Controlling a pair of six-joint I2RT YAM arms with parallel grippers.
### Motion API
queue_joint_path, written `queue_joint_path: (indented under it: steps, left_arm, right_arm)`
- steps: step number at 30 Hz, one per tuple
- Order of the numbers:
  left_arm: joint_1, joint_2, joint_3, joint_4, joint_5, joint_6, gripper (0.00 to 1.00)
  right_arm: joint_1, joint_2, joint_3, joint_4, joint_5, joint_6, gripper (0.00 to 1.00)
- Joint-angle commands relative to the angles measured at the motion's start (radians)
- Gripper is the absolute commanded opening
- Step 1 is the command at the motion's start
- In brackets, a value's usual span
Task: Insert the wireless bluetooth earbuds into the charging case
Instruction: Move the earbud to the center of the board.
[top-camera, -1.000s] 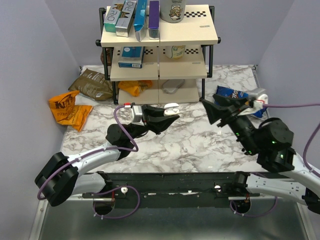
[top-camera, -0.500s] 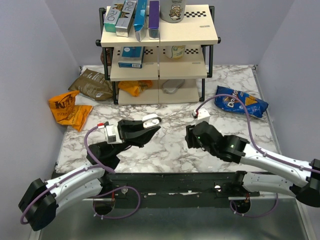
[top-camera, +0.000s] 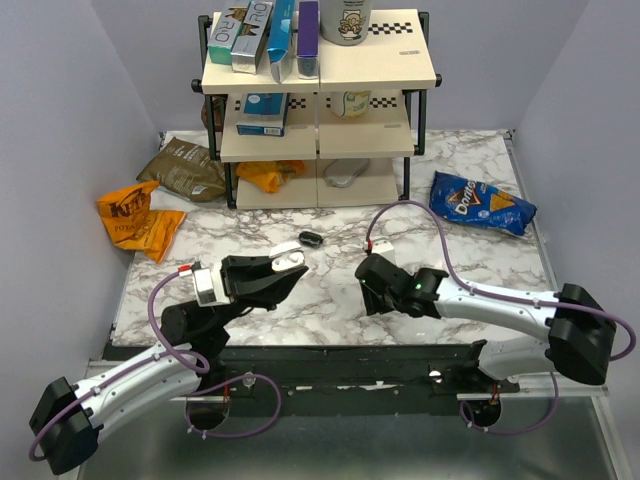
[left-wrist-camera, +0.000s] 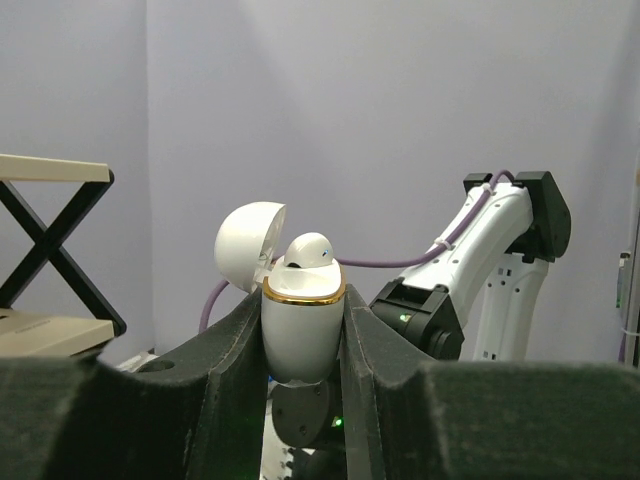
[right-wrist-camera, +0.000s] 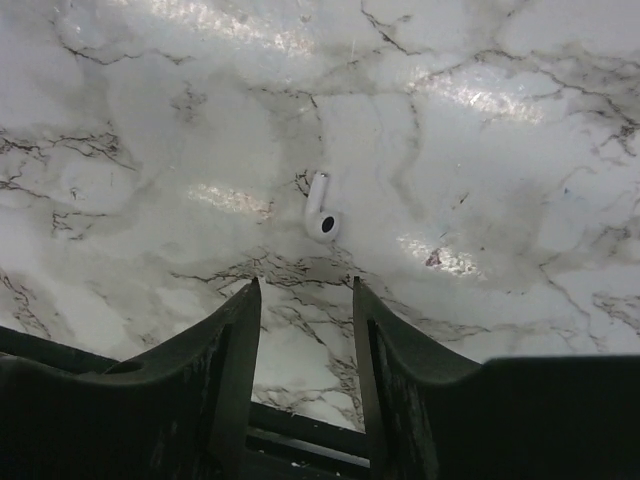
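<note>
White case (left-wrist-camera: 302, 330) gripped in left fingers (left-wrist-camera: 228, 365), right fingers (right-wrist-camera: 228, 370) apart above earbud (right-wrist-camera: 320, 212), Doritos bag (top-camera: 478, 203)

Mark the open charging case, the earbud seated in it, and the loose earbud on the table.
charging case (left-wrist-camera: 303, 335), left wrist view, lower shell.
seated earbud (left-wrist-camera: 310, 250), left wrist view, rounded top.
loose earbud (right-wrist-camera: 320, 210), right wrist view, mid-body.

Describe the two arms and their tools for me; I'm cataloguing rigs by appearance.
The left arm and right arm have white links between bulky black joints, and each trails a purple cable. The left tool and right tool each have two black wedge-shaped fingers. A white block with a red mark sits behind the left tool.
</note>
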Motion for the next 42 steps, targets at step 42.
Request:
queue_joint_path:
  steps: [42]
  left_arm:
    - [-0.091,-0.04,-0.047,-0.066,-0.096,0.086,0.0]
  right_arm:
    - [-0.18,0.178,-0.007,0.183,-0.026,-0.101,0.01]
